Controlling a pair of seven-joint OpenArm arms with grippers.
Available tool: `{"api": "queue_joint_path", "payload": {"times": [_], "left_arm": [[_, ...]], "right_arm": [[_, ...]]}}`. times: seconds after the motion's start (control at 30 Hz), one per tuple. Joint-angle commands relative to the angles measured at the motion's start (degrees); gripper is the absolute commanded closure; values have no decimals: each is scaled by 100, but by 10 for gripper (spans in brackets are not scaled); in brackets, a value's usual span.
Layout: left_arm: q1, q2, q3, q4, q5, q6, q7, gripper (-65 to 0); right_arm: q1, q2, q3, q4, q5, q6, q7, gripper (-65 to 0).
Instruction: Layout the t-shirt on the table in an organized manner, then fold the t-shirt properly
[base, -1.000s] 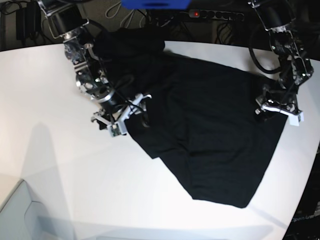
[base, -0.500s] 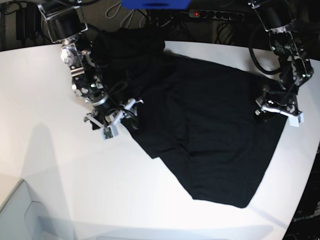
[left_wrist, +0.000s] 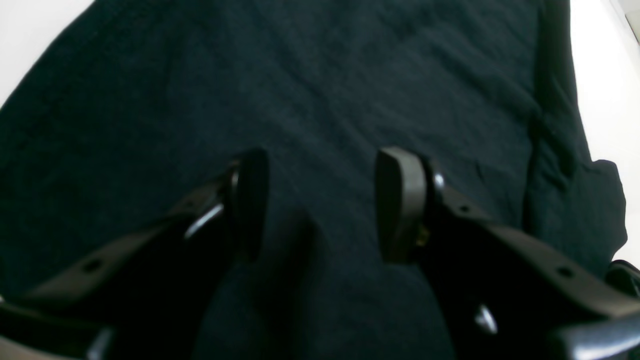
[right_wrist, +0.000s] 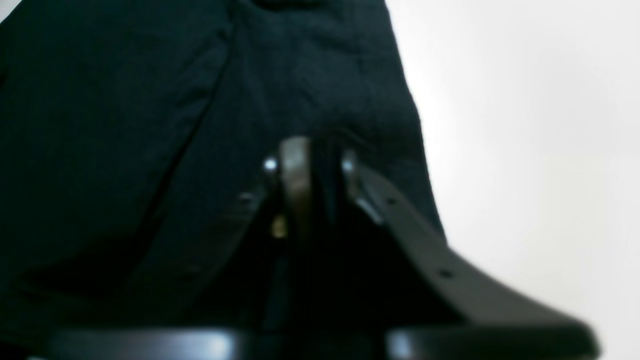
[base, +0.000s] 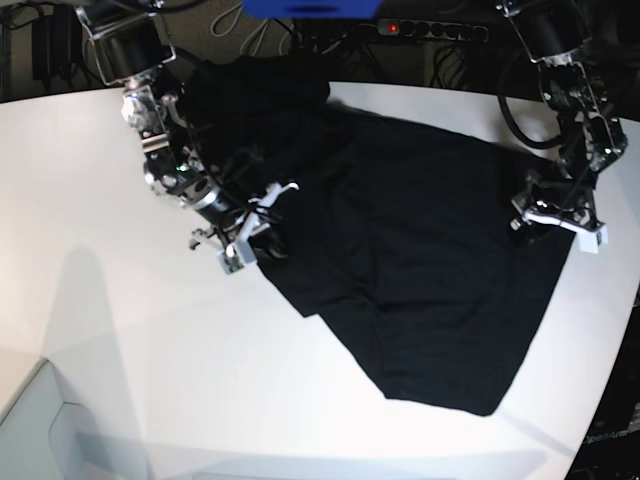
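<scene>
The black t-shirt (base: 420, 260) lies spread and creased on the white table (base: 120, 330), its upper part bunched at the back left. My right gripper (base: 262, 228) sits at the shirt's left edge. In the right wrist view its fingers (right_wrist: 295, 165) are closing in the air above the t-shirt (right_wrist: 150, 100), with bare table (right_wrist: 525, 125) to the right. My left gripper (base: 550, 215) rests at the shirt's right edge. In the left wrist view it (left_wrist: 320, 200) stands open just over the flat t-shirt (left_wrist: 350, 75), with nothing between its pads.
A power strip (base: 430, 30) with cables and a blue object (base: 310, 8) lie beyond the table's far edge. A pale grey box corner (base: 40, 430) shows at the lower left. The table's curved edge runs close behind the left arm at the right.
My right gripper stayed at the shirt's left edge and went from open to nearly shut above the fabric. The left arm stayed put.
</scene>
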Motion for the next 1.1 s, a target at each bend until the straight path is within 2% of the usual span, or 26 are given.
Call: {"api": "queue_joint_path", "payload": {"times": [0.0, 0.1, 0.37, 0.5, 0.57, 0.63, 0.7, 0.77, 0.9, 0.97, 1.07], "left_arm": [[-77, -86, -18, 88, -76, -55, -114, -331], [-77, -86, -18, 88, -76, -55, -114, -331], [-86, -86, -18, -62, -94, -64, -114, -331], [-147, -86, -35, -123, -85, -64, -114, -331], [-147, -86, -35, -123, -85, -64, -114, -331], [-147, -86, -35, -123, -85, -64, -114, -331], [-156, -86, -27, -123, -85, -64, -114, -331], [-156, -86, -27, -123, -102, -64, -114, -331], [-174, -86, -27, -123, -94, -72, -114, -331], [-226, -86, -18, -123, -85, -72, -114, -331], [-226, -86, -18, -123, -85, -72, -114, -331]], "right_arm": [[91, 18, 33, 92, 42, 31, 167, 0], [100, 18, 51, 101, 42, 22, 176, 0], [118, 18, 209, 154, 50, 22, 185, -91], [-32, -448, 1255, 356, 174, 22, 185, -127], [-23, -721, 1721, 382, 174, 22, 132, -174], [-23, -809, 1923, 382, 174, 22, 132, -239], [-23, -773, 1862, 382, 174, 22, 123, -306], [-32, -747, 1721, 382, 174, 49, 123, -343], [-67, -738, 1448, 374, 182, 163, 97, -351], [-32, -765, 1448, 365, 191, 391, -193, -351], [153, -782, 1440, 365, 191, 418, -773, -351]]}}
